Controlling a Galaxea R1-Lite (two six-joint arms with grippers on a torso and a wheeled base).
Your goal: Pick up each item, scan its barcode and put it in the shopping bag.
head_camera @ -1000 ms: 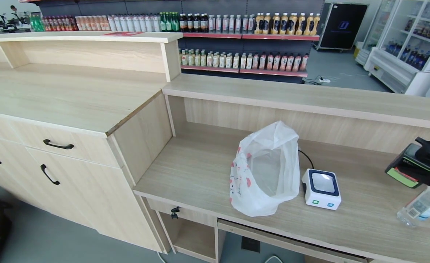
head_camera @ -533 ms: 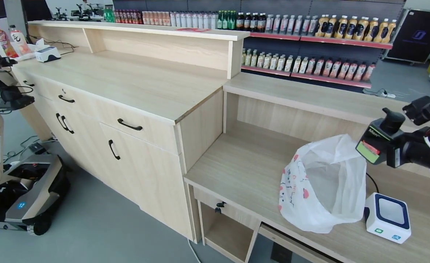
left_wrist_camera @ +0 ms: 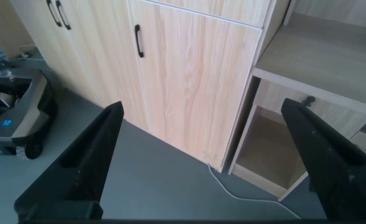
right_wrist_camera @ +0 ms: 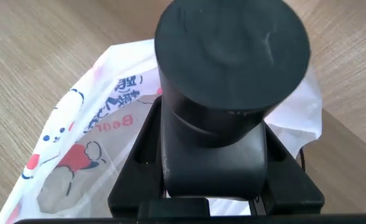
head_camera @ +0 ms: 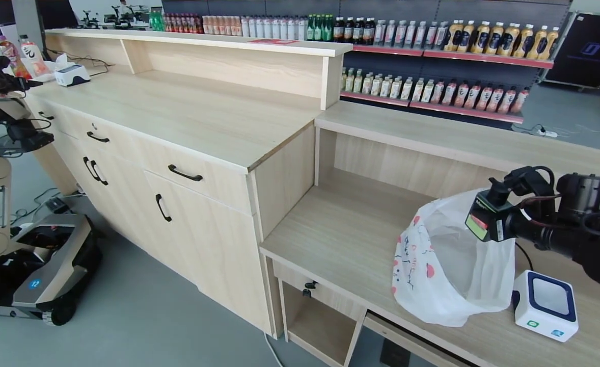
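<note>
A white plastic shopping bag [head_camera: 445,278] with red prints stands open on the low wooden counter [head_camera: 341,229]. Right beside it sits the white barcode scanner [head_camera: 547,305] with its dark window facing up. My right gripper [head_camera: 506,224] is shut on a black bottle [head_camera: 483,219] with a round black cap and a green and red label, held just over the bag's mouth. In the right wrist view the black bottle [right_wrist_camera: 232,93] hangs above the bag [right_wrist_camera: 77,155]. My left gripper [left_wrist_camera: 201,168] is open, high above the grey floor beside the cabinet doors [left_wrist_camera: 195,68].
A taller counter [head_camera: 188,112] with drawers and doors stands on the left of the low one. Another wheeled robot [head_camera: 20,265] is parked on the floor at far left. Drink shelves [head_camera: 432,71] line the back wall. A second scanner [head_camera: 72,75] sits on the far counter.
The head camera has swung left. My right gripper has carried the black bottle from the right of the scanner over to the bag's mouth and lowered it.
</note>
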